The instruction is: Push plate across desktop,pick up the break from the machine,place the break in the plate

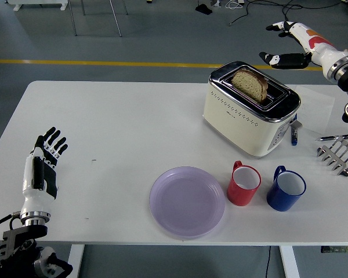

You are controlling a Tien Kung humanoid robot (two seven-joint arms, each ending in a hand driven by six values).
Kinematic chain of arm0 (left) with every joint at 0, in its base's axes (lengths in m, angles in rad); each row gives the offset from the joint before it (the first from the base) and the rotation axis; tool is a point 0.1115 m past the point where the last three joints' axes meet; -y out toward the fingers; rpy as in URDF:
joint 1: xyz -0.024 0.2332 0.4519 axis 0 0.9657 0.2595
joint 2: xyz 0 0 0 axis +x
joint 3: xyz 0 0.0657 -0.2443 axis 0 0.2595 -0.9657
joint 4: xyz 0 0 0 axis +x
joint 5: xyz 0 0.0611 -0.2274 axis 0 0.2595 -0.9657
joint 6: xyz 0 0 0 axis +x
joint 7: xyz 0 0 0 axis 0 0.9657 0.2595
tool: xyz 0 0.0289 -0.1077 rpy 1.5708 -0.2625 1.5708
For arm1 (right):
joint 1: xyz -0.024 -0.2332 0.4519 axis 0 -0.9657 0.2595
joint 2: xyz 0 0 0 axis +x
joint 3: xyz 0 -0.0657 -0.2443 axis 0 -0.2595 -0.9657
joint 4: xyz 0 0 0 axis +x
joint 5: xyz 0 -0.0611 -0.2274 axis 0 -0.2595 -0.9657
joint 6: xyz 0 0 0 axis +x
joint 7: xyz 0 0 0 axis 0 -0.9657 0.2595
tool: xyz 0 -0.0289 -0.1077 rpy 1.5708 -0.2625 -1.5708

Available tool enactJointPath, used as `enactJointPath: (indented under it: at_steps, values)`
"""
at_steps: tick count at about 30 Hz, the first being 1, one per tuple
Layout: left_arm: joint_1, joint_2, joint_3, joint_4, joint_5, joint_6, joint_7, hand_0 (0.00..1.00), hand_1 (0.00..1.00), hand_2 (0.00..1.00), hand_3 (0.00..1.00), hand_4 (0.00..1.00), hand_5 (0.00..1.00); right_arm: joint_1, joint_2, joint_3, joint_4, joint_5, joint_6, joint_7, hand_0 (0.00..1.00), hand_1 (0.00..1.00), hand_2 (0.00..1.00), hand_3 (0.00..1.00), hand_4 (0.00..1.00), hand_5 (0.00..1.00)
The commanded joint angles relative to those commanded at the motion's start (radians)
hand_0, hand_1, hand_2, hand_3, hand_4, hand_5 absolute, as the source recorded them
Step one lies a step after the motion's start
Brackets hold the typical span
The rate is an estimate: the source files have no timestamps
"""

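Brown bread (250,84) stands in the toaster (250,109); our right hand (291,43), fingers wide, should descend left and toward us, pinching gently.

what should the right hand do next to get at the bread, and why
Probably bring the right hand down and left toward the bread. The slice stands up out of the toaster slot, and the hand hovers open beyond the toaster's far right corner, holding nothing. The purple plate sits empty.
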Motion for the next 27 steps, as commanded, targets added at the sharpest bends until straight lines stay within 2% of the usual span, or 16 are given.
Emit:
enactJointPath:
  at_steps: [4,7,11,15,16,20,22,27]
  values:
    - [-0.011,0.001,0.009,0.001,0.001,0.0,0.004,0.784,0.802,0.85,0.812,0.54,0.998,0.061,0.055,-0.059,-0.08,-0.064,0.027,-0.025,0.998,0.909,0.946,0.94,0.851,0.395]
    - [-0.018,-0.009,0.005,0.008,0.006,-0.001,0.014,0.784,0.802,0.85,0.812,0.54,0.998,0.09,0.092,-0.085,-0.13,-0.062,0.055,-0.038,0.998,0.909,0.946,0.94,0.851,0.395]
    - [-0.021,-0.02,0.0,0.014,0.011,0.001,0.016,0.777,0.785,0.827,0.794,0.533,0.998,0.12,0.142,-0.096,-0.202,-0.065,0.052,-0.051,0.998,0.906,0.933,0.935,0.872,0.383]
    - [-0.019,-0.02,0.0,0.014,0.011,0.005,0.022,0.777,0.785,0.827,0.794,0.533,0.998,0.142,0.181,-0.109,-0.268,-0.065,0.051,-0.059,0.998,0.906,0.933,0.935,0.872,0.383]
    - [-0.019,-0.019,-0.001,0.012,0.011,0.007,0.031,0.772,0.783,0.821,0.788,0.528,0.978,0.145,0.19,-0.112,-0.284,-0.063,0.049,-0.062,0.998,0.886,0.907,0.922,0.871,0.382]
    - [-0.018,-0.013,-0.015,0.002,0.019,0.008,0.064,0.772,0.783,0.821,0.788,0.528,0.978,0.152,0.224,-0.123,-0.355,-0.045,0.024,-0.069,0.998,0.886,0.907,0.922,0.871,0.382]
    - [-0.019,-0.012,-0.021,0.001,0.021,0.008,0.069,0.77,0.779,0.818,0.788,0.53,0.982,0.154,0.236,-0.128,-0.38,-0.038,0.009,-0.07,0.965,0.855,0.871,0.899,0.87,0.385]
    - [-0.018,-0.012,-0.025,-0.002,0.022,0.012,0.076,0.77,0.779,0.818,0.788,0.53,0.982,0.171,0.278,-0.15,-0.474,-0.056,-0.037,-0.077,0.965,0.855,0.871,0.899,0.87,0.385]
